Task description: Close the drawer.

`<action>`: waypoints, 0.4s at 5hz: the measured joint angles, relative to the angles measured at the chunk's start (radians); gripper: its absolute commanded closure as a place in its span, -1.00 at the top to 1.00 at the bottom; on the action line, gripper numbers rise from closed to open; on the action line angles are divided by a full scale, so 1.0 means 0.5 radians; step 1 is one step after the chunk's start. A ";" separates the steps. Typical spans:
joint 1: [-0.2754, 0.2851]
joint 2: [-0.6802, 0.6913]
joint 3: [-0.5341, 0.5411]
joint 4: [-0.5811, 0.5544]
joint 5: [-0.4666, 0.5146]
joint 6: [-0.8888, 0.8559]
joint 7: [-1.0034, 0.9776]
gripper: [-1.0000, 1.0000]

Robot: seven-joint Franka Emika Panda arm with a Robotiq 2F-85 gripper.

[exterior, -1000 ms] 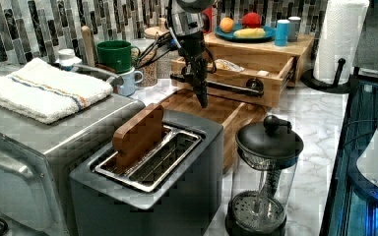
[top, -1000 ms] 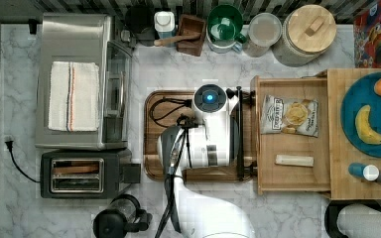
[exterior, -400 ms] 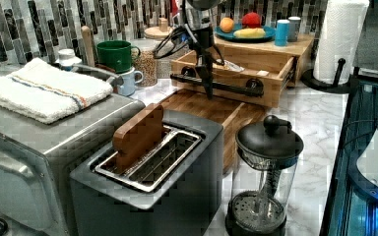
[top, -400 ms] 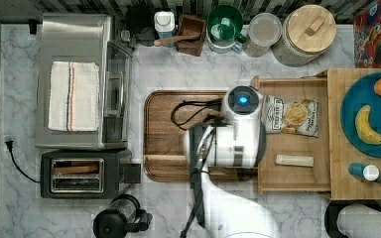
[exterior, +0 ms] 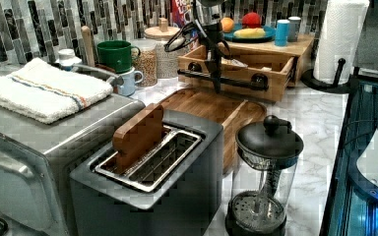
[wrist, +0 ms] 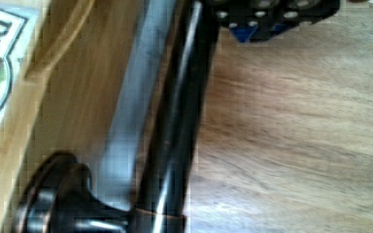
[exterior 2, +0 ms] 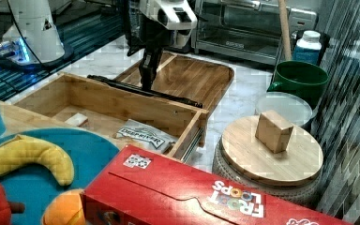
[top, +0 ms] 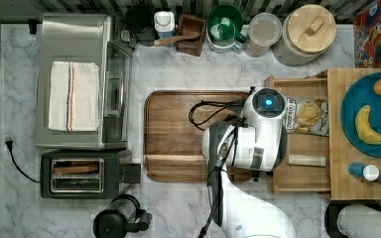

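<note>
The end effector [exterior 2: 146, 84] presses against the handle [exterior 2: 122, 85] of the half-open drawer [exterior 2: 108, 101]; I cannot tell its grip

Even, bright indoor lighting; wrist view blurred around the handle [wrist: 175, 121]; glare streaks along it.

Gripper [exterior: 217, 84] now up against drawer [top: 301, 177] handle, moved off tray [top: 178, 129]; drawer pushed partly in.
</note>
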 measured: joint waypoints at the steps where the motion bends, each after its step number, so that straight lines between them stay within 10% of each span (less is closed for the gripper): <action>1: -0.064 0.000 -0.005 0.000 0.036 0.009 -0.127 -1.00; 2: -0.115 0.014 -0.019 0.008 0.131 0.118 -0.256 -1.00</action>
